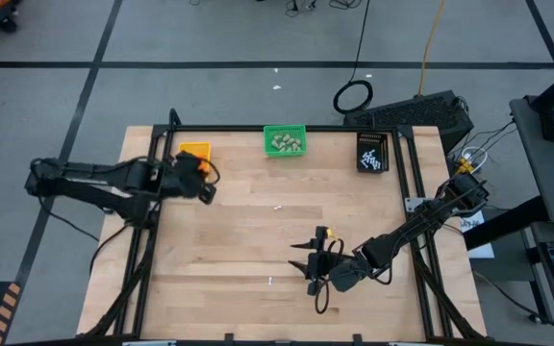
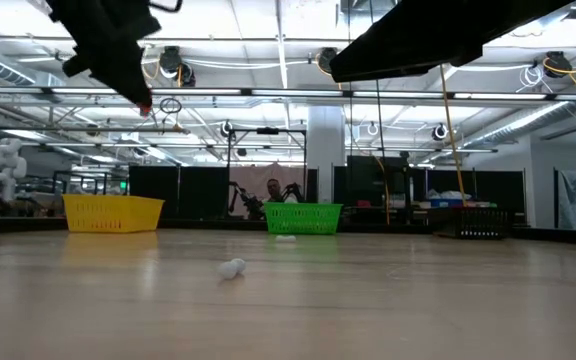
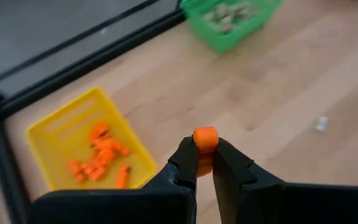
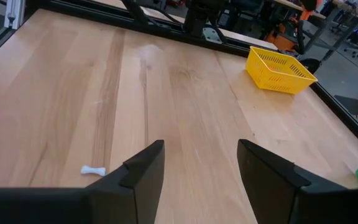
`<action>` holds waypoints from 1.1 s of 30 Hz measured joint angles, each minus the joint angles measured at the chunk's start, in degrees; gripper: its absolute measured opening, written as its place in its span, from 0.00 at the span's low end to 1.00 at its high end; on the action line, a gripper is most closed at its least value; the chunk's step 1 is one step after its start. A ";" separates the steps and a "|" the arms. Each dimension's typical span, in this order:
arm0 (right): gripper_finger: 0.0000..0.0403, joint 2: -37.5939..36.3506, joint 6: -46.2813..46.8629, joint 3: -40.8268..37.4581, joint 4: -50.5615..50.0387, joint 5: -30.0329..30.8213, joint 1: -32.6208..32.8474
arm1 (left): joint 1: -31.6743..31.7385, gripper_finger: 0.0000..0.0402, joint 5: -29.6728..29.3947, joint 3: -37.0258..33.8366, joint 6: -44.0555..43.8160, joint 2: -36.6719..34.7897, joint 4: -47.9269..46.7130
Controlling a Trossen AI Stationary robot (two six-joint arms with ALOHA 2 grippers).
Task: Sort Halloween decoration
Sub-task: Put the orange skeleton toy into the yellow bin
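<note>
- Orange bit (image 3: 205, 138) pinched betw. the left gripper (image 3: 204, 163) fingertips; jaws pressed together on it.
- L gripper (image 1: 197, 171) sits above the table's far-left area, just beside the yellow bin (image 1: 195, 151), near its front edge.
- Yellow bin (image 3: 55, 140) holds a cluster of orange pieces (image 3: 101, 160), approx. a dozen, lying loose on its floor.
- Green bin (image 1: 285, 140) at far edge, centre; holds beige-grey lumps (image 1: 288, 143). Same bin seen in left wrist view (image 3: 229, 34) w/ lumps inside.
- Black bin (image 1: 372, 152) at far-right of table; white sticks (image 1: 373, 154) visible inside.
- Right gripper (image 4: 199, 163) hovers over the near-centre of the table (image 1: 239, 240); fingers spread apart, nothing betw. them.
- R gripper in high view (image 1: 308, 259): points toward the table's left side.
- White stick (image 4: 93, 170) lies flat on the wood near the R gripper's fingers, not touching them.
- A second white piece (image 1: 278, 207) lies on bare wood at mid-table, well apart from both grippers.
- Low view: a pale rounded piece (image 2: 231, 268) rests on the tabletop in the foreground; kind cannot be told.
- Room beyond the table: a person (image 2: 272, 190) behind the green bin, far off.
</note>
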 joint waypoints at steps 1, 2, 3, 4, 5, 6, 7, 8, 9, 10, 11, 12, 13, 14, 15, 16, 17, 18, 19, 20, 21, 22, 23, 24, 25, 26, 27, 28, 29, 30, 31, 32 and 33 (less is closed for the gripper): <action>0.47 0.00 0.00 0.00 0.00 0.00 0.00 | 1.88 0.06 1.01 0.00 0.02 0.00 -0.46; 0.47 0.00 0.00 0.00 -0.02 0.00 0.00 | 4.05 0.06 2.02 0.00 0.06 0.00 -1.30; 0.47 0.00 0.00 0.00 -0.02 0.00 0.00 | 5.96 0.06 2.87 0.00 0.07 0.05 -2.39; 0.47 0.00 0.00 0.00 -0.02 0.00 0.00 | 7.91 0.06 3.46 -0.02 0.37 0.10 -3.10; 0.47 0.00 0.00 0.00 -0.10 0.00 0.00 | 9.90 0.06 3.81 -0.02 1.20 0.21 -3.52; 0.47 0.00 0.00 0.00 -0.29 0.00 0.00 | 11.82 0.06 4.08 -0.02 2.31 0.40 -3.82; 0.47 0.00 0.00 0.00 -0.45 0.00 0.00 | 13.68 0.06 4.32 -0.02 3.70 0.62 -3.97; 0.47 0.00 0.00 0.00 -0.61 0.00 0.00 | 15.49 0.06 4.80 -0.02 4.96 0.90 -3.88; 0.47 0.00 -0.01 0.00 -0.82 0.00 0.00 | 17.43 0.06 5.52 -0.02 5.94 1.21 -3.80; 0.47 0.00 -0.02 0.00 -1.04 0.00 0.00 | 19.14 0.06 6.37 -0.02 6.35 1.70 -3.80; 0.47 0.00 -0.02 0.00 -1.25 0.00 0.00 | 20.78 0.06 7.50 -0.02 6.62 2.27 -3.84; 0.47 0.00 0.00 0.00 -1.38 0.00 0.00 | 22.26 0.06 8.57 -0.02 7.14 2.93 -3.84; 0.47 0.00 0.00 0.00 -1.56 0.00 0.00 | 23.53 0.06 9.38 -0.04 7.70 3.63 -3.82; 0.47 0.00 0.00 0.00 -1.71 0.00 0.00 | 24.66 0.06 9.97 -0.04 8.12 4.44 -3.81; 0.47 0.00 0.00 0.00 -1.84 0.00 0.00 | 25.72 0.06 10.14 -0.04 8.85 5.39 -3.83; 0.47 0.00 0.00 0.00 -2.05 0.00 0.00 | 26.68 0.06 10.18 -0.04 9.23 6.42 -3.76; 0.47 0.00 0.00 0.00 -2.13 0.00 0.00 | 27.56 0.06 10.20 -0.04 9.51 7.50 -3.73; 0.47 0.00 0.00 0.00 -2.16 0.00 0.00 | 28.33 0.06 10.21 -0.04 9.51 8.60 -3.73; 0.47 0.00 0.00 0.00 -2.29 0.00 0.00 | 29.02 0.06 10.28 -0.04 9.51 9.76 -3.73; 0.47 0.00 0.00 0.00 -2.42 0.00 0.00 | 29.61 0.06 10.35 -0.04 9.55 10.99 -3.71; 0.47 0.00 0.00 0.00 -2.51 0.00 0.00 | 30.04 0.06 10.41 -0.04 9.57 12.10 -3.71; 0.47 0.00 0.00 0.00 -2.56 0.00 0.00 | 30.41 0.06 10.40 -0.04 9.56 13.28 -3.71; 0.47 0.00 0.00 0.00 -2.58 0.00 0.00 | 30.76 0.06 10.32 -0.04 9.55 14.45 -3.71; 0.47 0.00 0.00 0.00 -2.60 0.00 0.00 | 31.09 0.06 10.19 -0.04 9.55 15.54 -3.69; 0.47 0.00 0.00 0.00 -2.60 0.00 0.00 | 31.43 0.06 10.16 -0.04 9.57 16.63 -3.67; 0.47 0.00 0.00 0.00 -2.64 0.00 0.00 | 31.69 0.06 10.09 -0.04 9.55 17.59 -3.67; 0.47 0.00 0.00 0.00 -2.66 0.00 0.00 | 31.87 0.06 9.99 -0.04 9.53 18.44 -3.67; 0.47 0.00 0.00 0.00 -2.65 0.00 0.00 | 32.00 0.06 9.96 -0.04 9.55 19.34 -3.66; 0.47 0.00 0.00 0.00 -2.69 0.00 0.00 | 32.03 0.06 9.94 -0.07 9.57 20.09 -3.67; 0.47 0.00 0.00 0.00 -2.77 0.00 0.00 | 32.03 0.06 9.95 -0.07 9.59 20.77 -3.67; 0.47 0.00 0.00 0.00 -2.93 0.00 0.00 | 32.01 0.06 9.97 -0.07 9.76 21.37 -3.66; 0.47 0.00 0.00 0.00 -3.02 0.00 0.00 | 31.96 0.06 10.02 -0.07 10.54 21.78 -3.64; 0.47 0.00 0.01 0.00 -3.02 0.00 0.00 | 31.96 0.06 10.24 -0.07 11.08 22.09 -3.63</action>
